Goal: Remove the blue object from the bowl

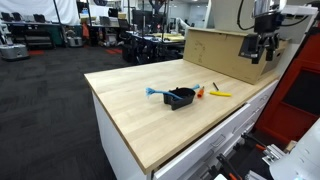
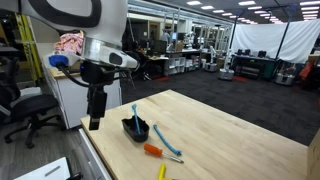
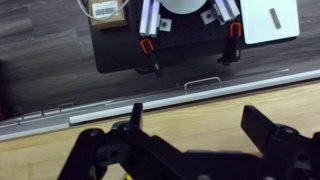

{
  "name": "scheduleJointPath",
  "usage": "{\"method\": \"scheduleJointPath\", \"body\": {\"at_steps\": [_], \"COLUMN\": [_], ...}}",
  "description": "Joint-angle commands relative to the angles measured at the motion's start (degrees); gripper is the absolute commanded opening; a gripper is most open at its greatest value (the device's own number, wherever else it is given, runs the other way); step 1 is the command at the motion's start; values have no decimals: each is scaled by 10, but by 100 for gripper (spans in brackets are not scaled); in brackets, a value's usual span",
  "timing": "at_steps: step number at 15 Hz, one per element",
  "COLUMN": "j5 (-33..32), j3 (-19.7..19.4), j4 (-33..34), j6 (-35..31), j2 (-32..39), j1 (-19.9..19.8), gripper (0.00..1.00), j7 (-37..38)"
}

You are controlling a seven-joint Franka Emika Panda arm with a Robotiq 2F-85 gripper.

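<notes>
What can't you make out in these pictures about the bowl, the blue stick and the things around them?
Slim light-blue stick: the end lying in the small black bowl, hidden by its wall in both exterior views.
Bowl and stick: outside the wrist view entirely.
Yellow stick: cut off by the bottom edge in an exterior view.

On the table [image 1: 125,115], the stick [image 1: 154,93] lies in the bowl [image 1: 182,99], one end jutting over the rim. A small item [image 1: 199,93] lies just beside the bowl, and a box [image 1: 215,50] stands behind.
</notes>
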State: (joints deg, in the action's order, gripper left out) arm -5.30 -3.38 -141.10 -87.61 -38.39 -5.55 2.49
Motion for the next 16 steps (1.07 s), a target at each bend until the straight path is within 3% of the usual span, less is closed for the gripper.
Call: {"method": "scheduleJointPath", "body": {"at_steps": [1, 7, 11, 16], "j5": [93, 254, 336, 311], "j3": [8, 58, 94, 137], "j4": [22, 42, 58, 70], "j6": [-19, -112, -212, -372], "j2": [64, 157, 211, 281], "j1": [0, 4, 19, 53], "gripper": [100, 100, 100, 100], "j7": [88, 279, 414, 578]}}
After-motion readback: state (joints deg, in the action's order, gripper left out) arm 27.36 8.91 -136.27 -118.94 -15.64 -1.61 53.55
